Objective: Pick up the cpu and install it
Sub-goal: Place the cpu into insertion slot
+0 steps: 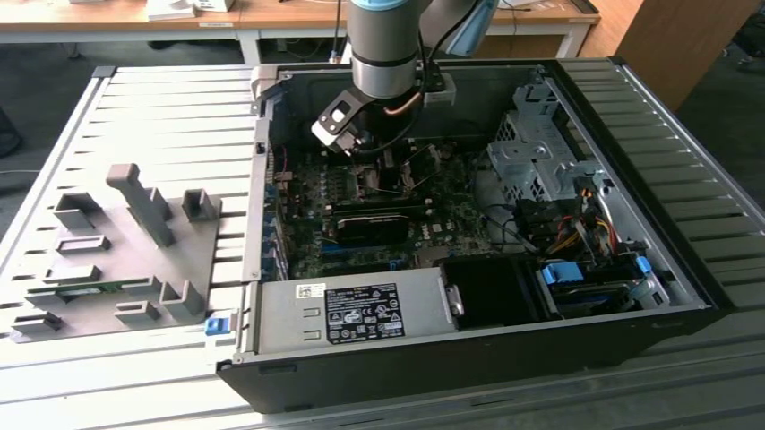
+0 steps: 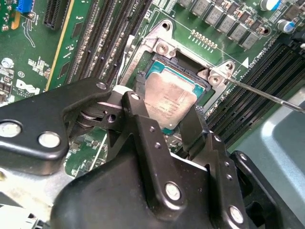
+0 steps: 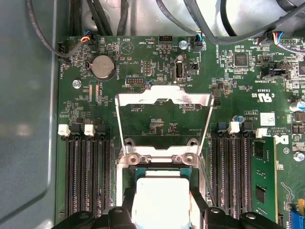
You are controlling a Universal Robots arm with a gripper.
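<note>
Slatted grey metal table with an open black computer case sitting on it, and the arm is reaching down into that case. At the tip, the black gripper has its two fingers closed against opposite edges of the small flat square cpu with the shiny silver top and thin green rim. It looks clamped, with no gap between pad and edge in the second wrist view. The cpu lies dead centre between the fingers, silver face up; being square, it has no long axis to favour. What matters is the line-up below: the black square socket in its metal frame is directly under the chip, edges close to parallel, perhaps a touch skewed. Whether the chip is already resting in the socket or just above it, I cannot tell. Moving outward, the hinged silver retaining plate is thrown back at an angle above the green motherboard. A thin metal lever is swung clear to one side, and black memory slots flank the socket.
</note>
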